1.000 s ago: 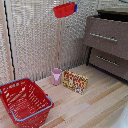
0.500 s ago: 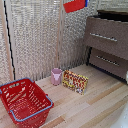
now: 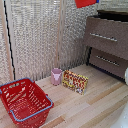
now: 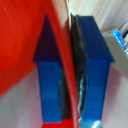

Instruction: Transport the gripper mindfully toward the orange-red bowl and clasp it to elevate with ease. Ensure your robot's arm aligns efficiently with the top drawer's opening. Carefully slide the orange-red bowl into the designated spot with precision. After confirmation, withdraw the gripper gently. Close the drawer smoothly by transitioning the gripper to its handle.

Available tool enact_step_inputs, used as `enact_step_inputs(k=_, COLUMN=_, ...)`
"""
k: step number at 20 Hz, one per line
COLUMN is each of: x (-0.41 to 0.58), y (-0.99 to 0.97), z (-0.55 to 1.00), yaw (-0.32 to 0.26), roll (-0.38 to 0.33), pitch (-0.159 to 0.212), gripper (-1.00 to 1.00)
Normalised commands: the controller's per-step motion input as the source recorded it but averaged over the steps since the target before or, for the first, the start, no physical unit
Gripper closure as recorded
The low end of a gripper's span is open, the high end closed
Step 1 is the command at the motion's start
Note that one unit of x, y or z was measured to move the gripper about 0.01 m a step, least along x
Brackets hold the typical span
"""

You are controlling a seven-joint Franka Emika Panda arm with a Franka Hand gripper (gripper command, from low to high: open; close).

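Clamping the orange-red bowl (image 4: pixel 62 60) by its rim, the hand (image 4: pixel 70 75) is hanging high beside the top drawer (image 3: pixel 106 37).

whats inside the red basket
Nothing shows inside the red mesh basket in the exterior view; its floor looks bare. The corner behind its near wall is partly screened by the mesh, so something small there can't be ruled out.

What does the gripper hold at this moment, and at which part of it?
The gripper holds the orange-red bowl by its rim: the thin edge is clamped between the two blue fingers, one finger on each side of the wall.
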Motion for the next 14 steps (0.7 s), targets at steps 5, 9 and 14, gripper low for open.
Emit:
enact_step_inputs(k=5, x=0.106, y=-0.62, z=0.42, yaw=-0.189, roll=0.000, pitch=0.000, gripper=1.00)
enact_step_inputs(k=9, x=0.104, y=-0.62, z=0.41, yaw=-0.189, roll=0.000, pitch=0.006, gripper=1.00)
enact_step_inputs(k=14, x=0.048, y=-0.63, z=0.31, yaw=-0.194, roll=0.000, pitch=0.032, gripper=1.00)
